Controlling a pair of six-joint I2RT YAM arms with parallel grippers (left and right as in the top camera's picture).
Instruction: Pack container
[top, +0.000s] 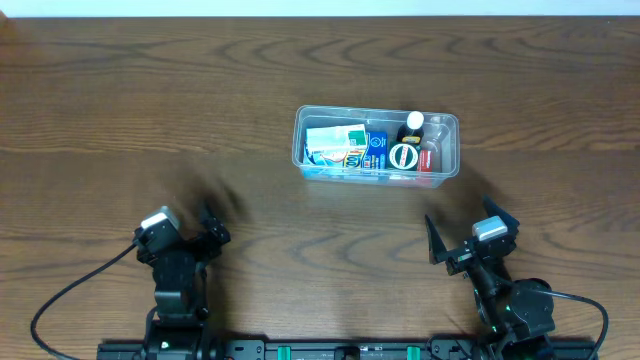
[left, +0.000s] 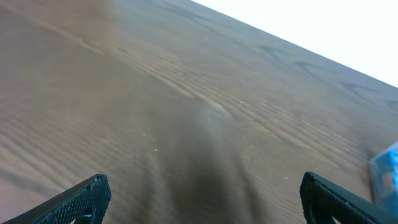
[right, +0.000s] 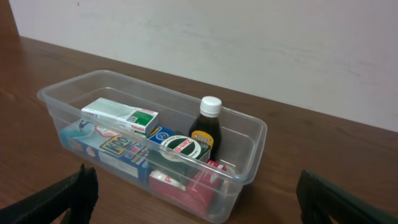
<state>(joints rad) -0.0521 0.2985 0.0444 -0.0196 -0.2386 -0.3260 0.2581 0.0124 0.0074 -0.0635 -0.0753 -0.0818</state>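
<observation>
The container (top: 300, 150) is a clear shallow tub standing right of the table's middle. Inside lie a white-and-green box (top: 336, 136), a blue box (top: 375, 150), a round green-and-white tin (top: 403, 156), a dark bottle with a white cap (top: 413, 124) and a red pack (top: 429, 158). In the right wrist view the container (right: 62, 89) sits just ahead of my right gripper (right: 196, 186), which is open and holds nothing. My right gripper (top: 463, 225) is near the front edge, below the tub. My left gripper (top: 190, 232) is at the front left, open over bare wood (left: 204, 186).
The brown wooden table (top: 150, 100) stretches to the left of and behind the tub. A pale wall (right: 249, 37) rises beyond the table's far edge. A blue sliver of the tub's contents (left: 387, 174) shows at the right edge of the left wrist view.
</observation>
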